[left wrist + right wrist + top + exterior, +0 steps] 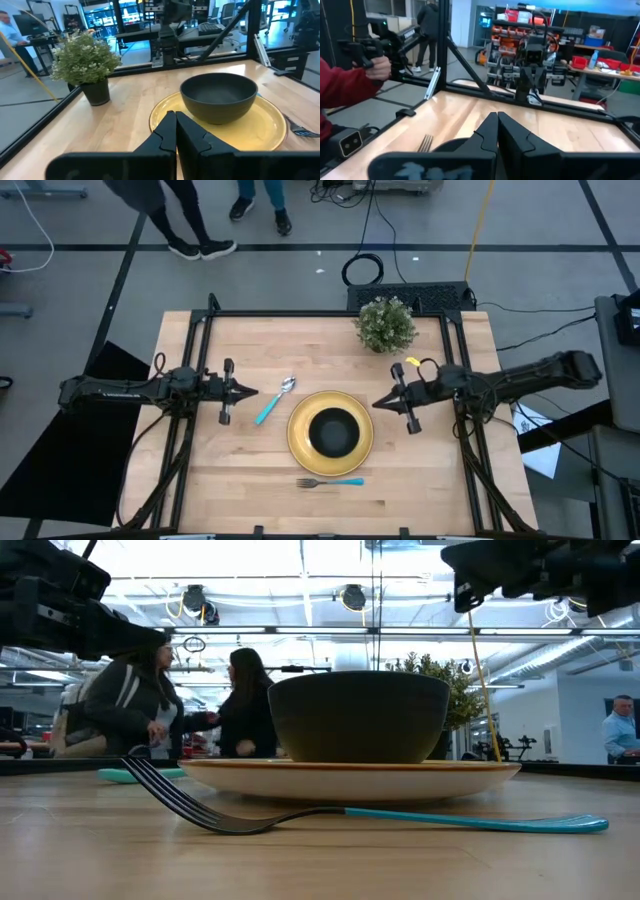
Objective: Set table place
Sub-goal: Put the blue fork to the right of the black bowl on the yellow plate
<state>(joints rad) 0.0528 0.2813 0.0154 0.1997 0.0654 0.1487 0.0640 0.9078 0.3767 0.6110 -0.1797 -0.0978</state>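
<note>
**Place setting laid out, both grippers closed and empty**

Your table place sits in the middle of the table (250,510): the yellow plate (298,448) with the black bowl (333,430) standing upright on its centre, the fork (330,482) lying just beside the plate's near rim, and the spoon (273,401) angled close to the plate on the left arm's side, not touching it.

The left gripper (248,391) hangs just beyond the spoon, its fingers pressed together with nothing between them. The right gripper (380,403) hovers near the plate's other edge — likewise pinched closed and empty.

Judge the handling this way. The fork and spoon look light and stiff, but they lie flat on the wood, so a pinch across the turquoise handle near its middle is probably your surest hold; the metal ends look thin and slick. The bowl looks rigid with a smooth, thick wall — take it by the rim, one finger inside. The plate is shallow and likely awkward; its raised rim is the only real purchase.

The bowl appears empty. The plate carries only the bowl. The potted plant (386,326) stands well apart at the far edge.
</note>
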